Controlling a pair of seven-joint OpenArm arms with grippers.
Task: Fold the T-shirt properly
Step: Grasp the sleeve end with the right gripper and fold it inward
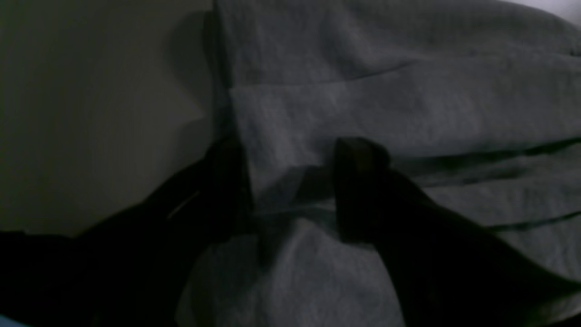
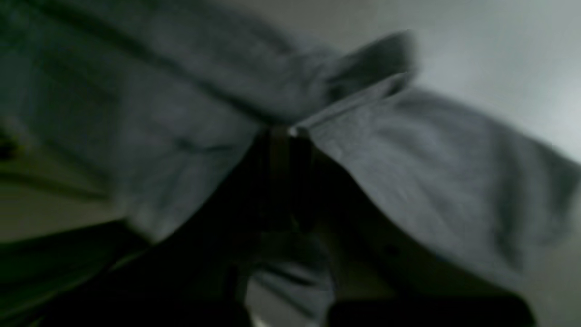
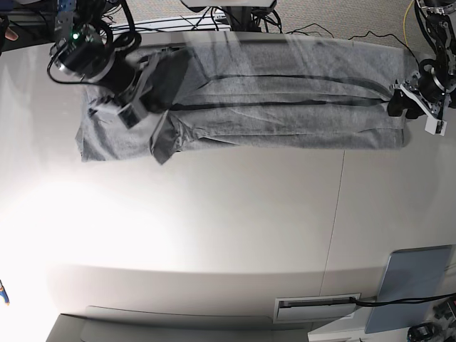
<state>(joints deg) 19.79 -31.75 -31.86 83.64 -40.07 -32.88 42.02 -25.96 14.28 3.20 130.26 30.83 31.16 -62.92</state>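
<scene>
The heather-grey T-shirt [image 3: 271,107] lies stretched in a long band along the far side of the white table [image 3: 214,228]; no lettering shows. My right gripper [image 3: 158,75] is at the shirt's left part. In the right wrist view it [image 2: 288,134] is shut, pinching a raised fold of the shirt [image 2: 431,172]. My left gripper [image 3: 394,105] is at the shirt's right end. In the left wrist view it [image 1: 290,181] is open, its two dark fingers straddling a folded edge of the shirt [image 1: 408,104].
A grey flat panel [image 3: 417,285] lies at the near right corner, with a slotted fixture [image 3: 317,308] beside it. Cables [image 3: 313,32] run behind the table's far edge. A seam [image 3: 335,228] crosses the tabletop.
</scene>
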